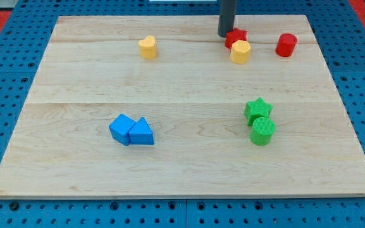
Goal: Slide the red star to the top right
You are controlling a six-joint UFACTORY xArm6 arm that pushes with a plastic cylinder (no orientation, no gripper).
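Note:
The red star [235,36] lies near the view's top, right of centre, on the wooden board [182,82]. A yellow hexagon block [240,51] touches it from below. My tip [225,34] stands right against the star's left side. A red cylinder [286,45] lies to the star's right, apart from it.
A yellow heart-shaped block [147,47] lies at the top, left of centre. A green star [257,110] and a green cylinder [262,131] touch at the lower right. A blue cube [121,128] and a blue triangle [142,132] touch at the lower left.

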